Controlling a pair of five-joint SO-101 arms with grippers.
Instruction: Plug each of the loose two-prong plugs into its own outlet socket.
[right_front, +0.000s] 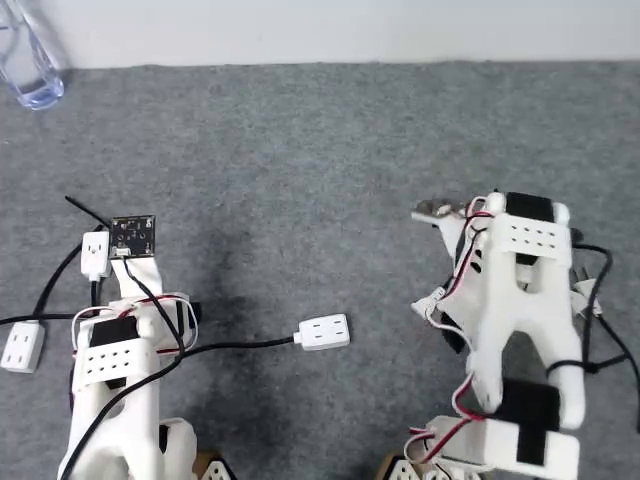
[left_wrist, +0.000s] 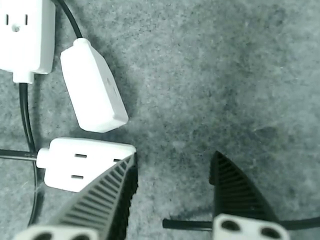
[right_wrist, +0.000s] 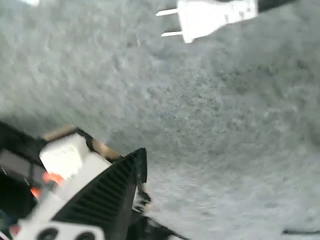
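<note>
The left fingers (left_wrist: 120, 192) are part open and hold nothing. They hang over the grey desk (right_front: 330, 160), near its left edge. Just beside one tip lies a white socket (left_wrist: 82, 162) with two slots facing up. Next to it lies a white block (left_wrist: 92, 87) on a black cord. Another socket (left_wrist: 25, 35) sits past that.

From the high view, one long socket (right_front: 324, 332) lies in the middle of the desk near the front edge, and its black cord runs to the left arm (right_front: 118, 365). A socket (right_front: 22, 347) lies by the left edge.

The right arm (right_front: 520, 290) is over the right side of the desk. Its grip is open. A white plug (right_wrist: 207, 17) lies flat on the desk close by, with both prongs bare.

A clear bottle (right_front: 30, 70) stands in the far left corner.
</note>
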